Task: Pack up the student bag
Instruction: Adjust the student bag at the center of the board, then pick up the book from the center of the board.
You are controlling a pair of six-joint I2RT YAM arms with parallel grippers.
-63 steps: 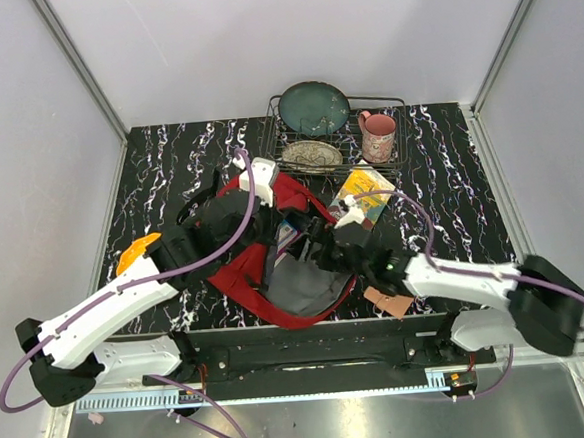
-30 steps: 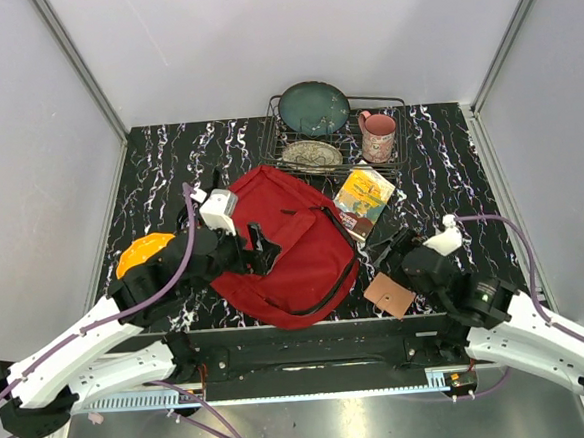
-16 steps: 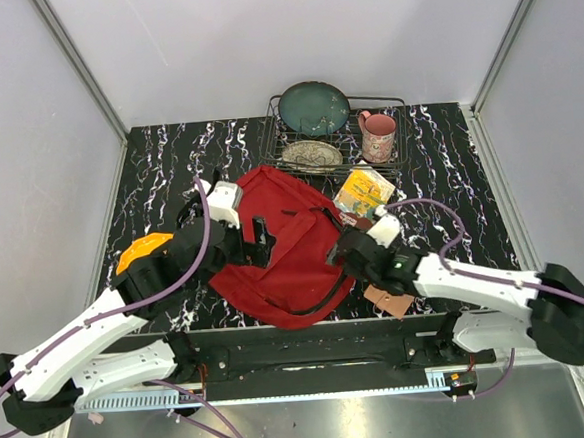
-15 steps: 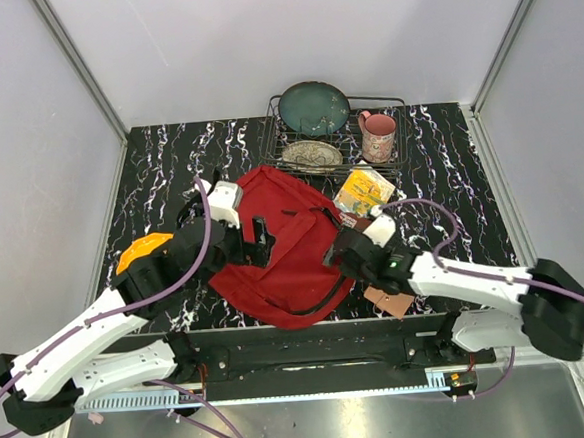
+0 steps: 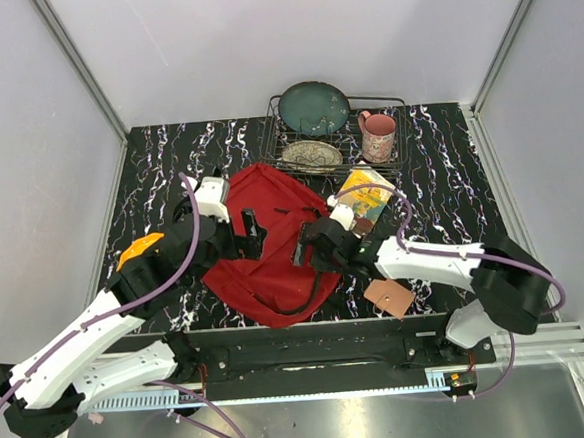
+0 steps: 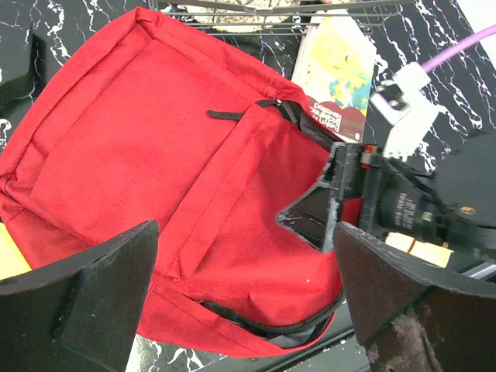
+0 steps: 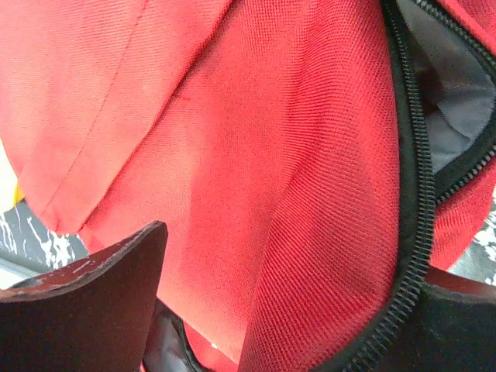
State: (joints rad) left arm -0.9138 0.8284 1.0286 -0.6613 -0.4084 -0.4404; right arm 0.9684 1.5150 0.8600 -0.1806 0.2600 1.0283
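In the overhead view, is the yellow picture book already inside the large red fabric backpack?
No, the yellow picture book lies on the black marbled table beside the red fabric backpack, outside it.

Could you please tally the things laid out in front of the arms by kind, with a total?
Backpack: 1
Plates: 2
Mug: 1
Book: 1
Wire rack: 1
Brown card: 1
Orange item, partly hidden: 1
Total: 8

Black marbled surface (image 5: 167, 158) and its load
Red student bag (image 5: 270, 192) centre; wire dish rack (image 5: 269, 125) behind; booklet (image 5: 372, 187), brown square (image 5: 389, 296), orange object (image 5: 137, 253) alongside.
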